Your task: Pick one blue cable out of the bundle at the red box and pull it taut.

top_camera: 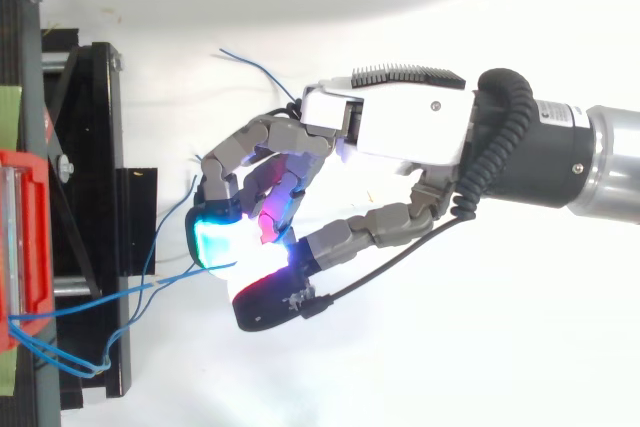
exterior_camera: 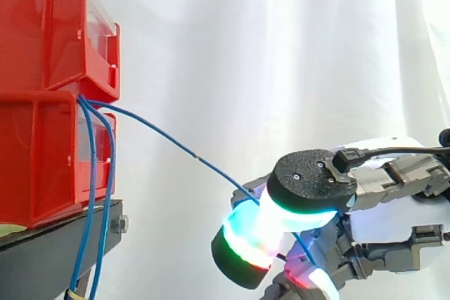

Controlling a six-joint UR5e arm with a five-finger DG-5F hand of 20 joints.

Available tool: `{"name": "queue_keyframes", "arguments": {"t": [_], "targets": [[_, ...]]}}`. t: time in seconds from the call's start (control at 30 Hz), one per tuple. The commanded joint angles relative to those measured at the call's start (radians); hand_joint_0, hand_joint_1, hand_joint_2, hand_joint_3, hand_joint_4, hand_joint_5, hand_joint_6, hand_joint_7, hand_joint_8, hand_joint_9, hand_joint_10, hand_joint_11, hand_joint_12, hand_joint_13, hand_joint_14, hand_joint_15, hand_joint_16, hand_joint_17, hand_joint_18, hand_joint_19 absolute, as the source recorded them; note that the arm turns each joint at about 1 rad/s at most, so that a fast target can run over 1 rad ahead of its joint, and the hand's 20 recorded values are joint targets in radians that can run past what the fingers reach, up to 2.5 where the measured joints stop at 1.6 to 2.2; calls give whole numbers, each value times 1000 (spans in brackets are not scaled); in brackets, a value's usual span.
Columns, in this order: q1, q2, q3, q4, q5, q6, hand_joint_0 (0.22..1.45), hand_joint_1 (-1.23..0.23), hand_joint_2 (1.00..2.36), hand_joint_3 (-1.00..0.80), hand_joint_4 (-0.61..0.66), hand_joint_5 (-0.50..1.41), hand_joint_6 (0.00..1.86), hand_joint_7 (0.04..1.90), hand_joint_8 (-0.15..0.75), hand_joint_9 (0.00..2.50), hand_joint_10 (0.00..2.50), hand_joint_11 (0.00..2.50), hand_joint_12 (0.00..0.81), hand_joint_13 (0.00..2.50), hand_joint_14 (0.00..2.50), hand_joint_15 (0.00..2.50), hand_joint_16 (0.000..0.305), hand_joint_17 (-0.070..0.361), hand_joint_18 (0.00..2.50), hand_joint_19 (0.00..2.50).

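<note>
– Have we got one out?
– Yes. Our robot hand (top_camera: 385, 127) pinches one thin blue cable (exterior_camera: 169, 138), which runs from the stacked red plastic bins (exterior_camera: 42, 103) to its fingertips.
– Taut?
– Nearly, we judge. It bows slightly, and the other blue cables (exterior_camera: 91, 209) hang loose.

The hand (top_camera: 390, 122) has a white shell with a black ribbed strip along its upper edge, and grey segmented fingers (top_camera: 365, 230). Its thick pads (top_camera: 218, 242) have black caps with small screws and glow cyan, green, magenta and red. At the frame's right, a black collar meets the silver arm (top_camera: 615, 177).
</note>
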Motion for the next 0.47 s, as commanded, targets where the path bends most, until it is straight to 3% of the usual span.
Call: {"name": "queue_keyframes", "arguments": {"t": [0.0,0.43], "targets": [[0,0,0,0,-1,0,628,-871,1017,-231,-15,-58,924,984,371,1134,10,851,355,773,14,494,37,82,314,267],[0,0,0,0,0,0,629,-870,1017,-231,-14,-58,924,982,372,1129,11,859,355,771,14,496,36,82,311,255]]}}
